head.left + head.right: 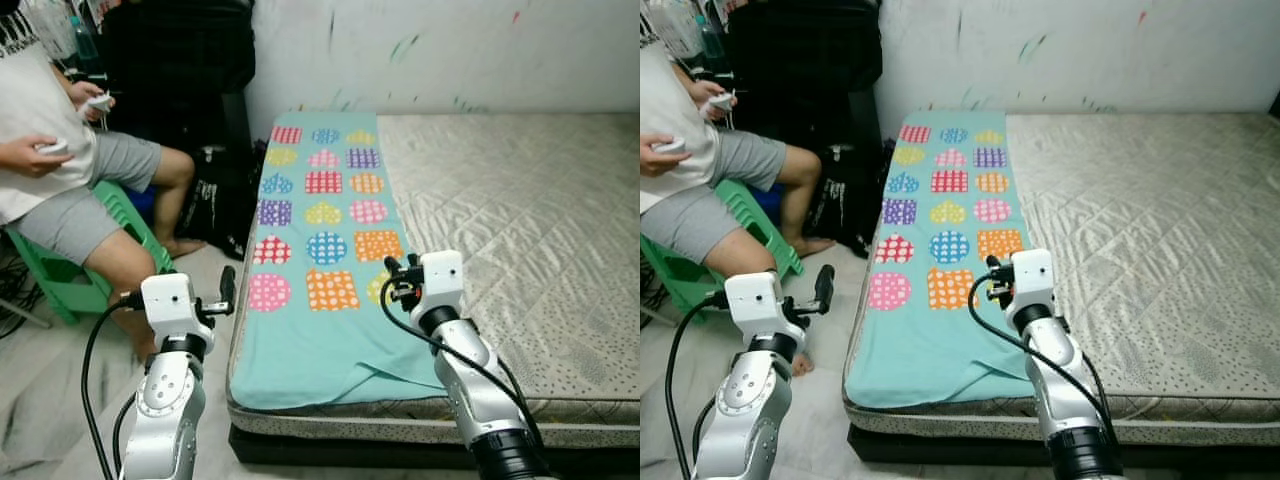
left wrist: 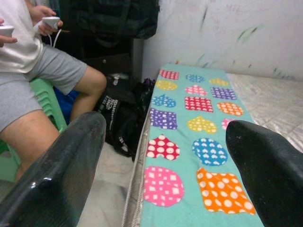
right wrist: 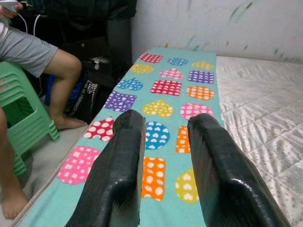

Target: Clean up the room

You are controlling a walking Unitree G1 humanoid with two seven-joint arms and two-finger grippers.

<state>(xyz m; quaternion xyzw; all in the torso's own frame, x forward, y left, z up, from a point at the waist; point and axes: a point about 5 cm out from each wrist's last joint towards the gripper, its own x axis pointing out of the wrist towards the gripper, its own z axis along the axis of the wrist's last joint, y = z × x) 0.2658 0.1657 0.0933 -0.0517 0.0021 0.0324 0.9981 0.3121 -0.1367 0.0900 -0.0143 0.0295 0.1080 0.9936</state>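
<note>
A turquoise blanket printed with coloured hearts and squares (image 1: 315, 230) is laid flat along the left edge of the bare quilted grey mattress (image 1: 520, 220), apparently awaiting folding. The right tool (image 1: 392, 278) is held above its near end, fingers slightly apart and empty. The left tool (image 1: 226, 290), spread wide, is poised just off the bed's edge, beside a seated person (image 1: 60, 170).

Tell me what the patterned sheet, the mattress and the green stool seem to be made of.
Sheet: thin soft woven cloth, matte, printed hearts and squares; it lies flat up to the bed's edge. Mattress: quilted fabric cover, stitched diamond pattern, probably padded. Stool: likely moulded plastic, smooth, uniform green, ribbed edges.
</note>
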